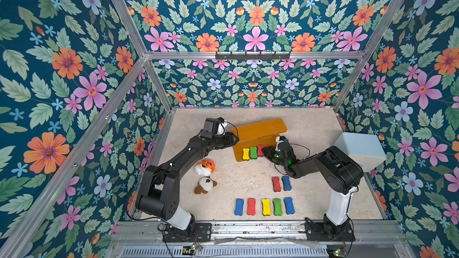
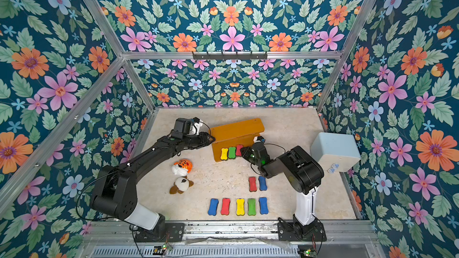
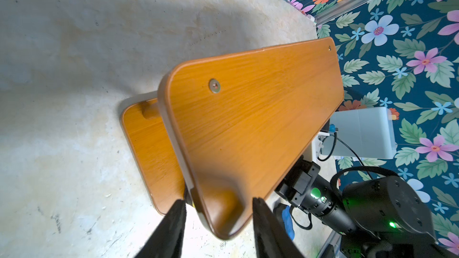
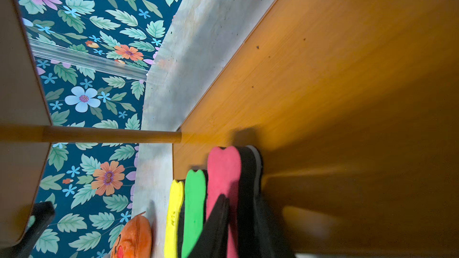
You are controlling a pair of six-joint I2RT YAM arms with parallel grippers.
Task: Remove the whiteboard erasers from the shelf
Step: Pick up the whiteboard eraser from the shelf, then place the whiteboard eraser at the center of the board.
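Observation:
The orange-brown shelf (image 1: 258,129) stands at the back of the table. On its lower board stand a yellow eraser (image 1: 246,154), a green eraser (image 1: 253,152) and a red eraser (image 1: 260,150), side by side. My right gripper (image 4: 238,200) is shut on the red eraser (image 4: 223,170), one finger on its foam face and one on its dark felt side. My left gripper (image 3: 218,204) is open at the shelf's left end, with a finger on each side of the top board's rounded corner (image 3: 223,229). Several more erasers lie flat on the table, including a front row (image 1: 265,206) and a red and blue pair (image 1: 280,183).
Two plush toys, an orange tiger (image 1: 205,167) and a brown-and-white dog (image 1: 205,185), lie left of centre under my left arm. A pale blue box (image 1: 360,151) stands at the right wall, behind my right arm. Floral walls enclose the table on three sides.

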